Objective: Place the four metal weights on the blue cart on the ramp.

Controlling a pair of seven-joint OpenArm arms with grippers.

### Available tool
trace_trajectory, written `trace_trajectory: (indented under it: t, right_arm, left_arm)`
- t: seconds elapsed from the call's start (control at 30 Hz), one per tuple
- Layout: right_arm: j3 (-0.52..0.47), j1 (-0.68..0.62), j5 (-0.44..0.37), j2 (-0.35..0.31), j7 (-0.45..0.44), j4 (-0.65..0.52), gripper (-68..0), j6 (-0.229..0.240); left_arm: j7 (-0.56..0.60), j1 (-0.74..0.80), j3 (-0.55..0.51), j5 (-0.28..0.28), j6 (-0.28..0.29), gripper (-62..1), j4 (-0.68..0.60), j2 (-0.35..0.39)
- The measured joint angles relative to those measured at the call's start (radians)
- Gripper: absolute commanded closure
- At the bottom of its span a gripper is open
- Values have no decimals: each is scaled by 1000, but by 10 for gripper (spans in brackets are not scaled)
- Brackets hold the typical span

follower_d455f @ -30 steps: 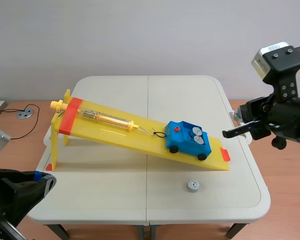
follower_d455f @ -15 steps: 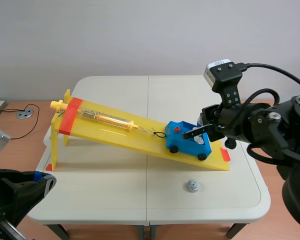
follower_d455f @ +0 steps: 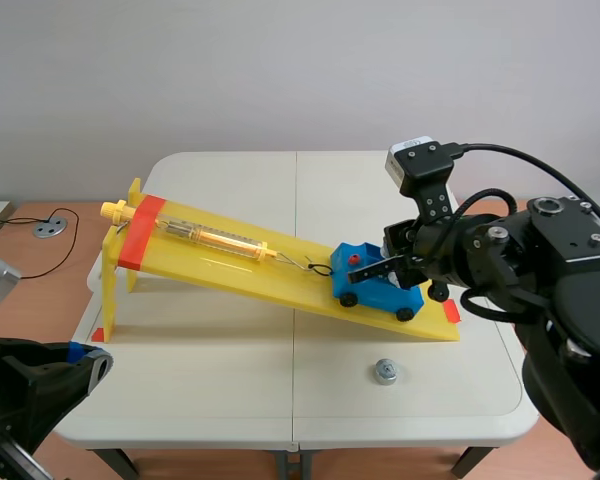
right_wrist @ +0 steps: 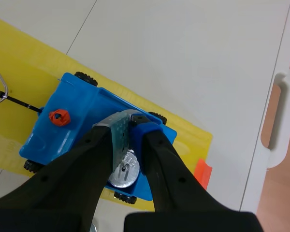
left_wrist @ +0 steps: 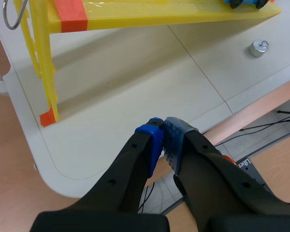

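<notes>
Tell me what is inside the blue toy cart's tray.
One round silver metal weight shows in the blue toy cart; the right arm's shut jaws hide the rest of the tray.

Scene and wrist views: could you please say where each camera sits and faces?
Scene view: between the arms, facing the ramp and blue cart; both arms show.
Left wrist view: above the table's left front corner, looking down past the left gripper.
Right wrist view: above the cart, looking down past the right gripper.
Shared: scene and left wrist show the loose weight.
</notes>
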State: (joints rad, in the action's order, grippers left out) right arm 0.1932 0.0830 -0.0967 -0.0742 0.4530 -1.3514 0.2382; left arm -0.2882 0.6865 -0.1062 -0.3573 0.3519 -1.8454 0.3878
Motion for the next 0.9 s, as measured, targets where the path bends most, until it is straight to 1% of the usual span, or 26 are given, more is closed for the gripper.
trace_trajectory:
  t: [0.07,0.1,0.23,0.37,0.43,0.57,0.63,0.73,0.83,0.9]
  right_arm:
    - [0,2,1,2,-5,3,-10,0]
    - [0,2,1,2,-7,3,-25,0]
    - [0,2,3,2,-7,3,-120,0]
    - [0,2,3,2,-10,3,-192,5]
    - [0,2,3,2,-10,3,-205,5]
    - [0,1,-10,-1,1,-6,-205,6]
    - [-2,-5,-32,-11,16,-35,-205,13]
    - [-15,-35,-80,-39,25,-121,-205,19]
    - [-56,-86,-141,-77,28,-222,-206,40]
    - [-90,-129,-183,-107,33,-286,-231,60]
  left_arm:
    - [0,0,0,0,0,-38,0,0]
    - [0,0,0,0,0,-38,0,0]
    - [0,0,0,0,0,-38,0,0]
    - [0,0,0,0,0,-38,0,0]
    - [0,0,0,0,0,-38,0,0]
    - [0,0,0,0,0,-38,0,0]
    - [0,0,0,0,0,-38,0,0]
    - [0,0,0,0,0,-38,0,0]
    - [0,0,0,0,0,-38,0,0]
    - [0,0,0,0,0,-38,0,0]
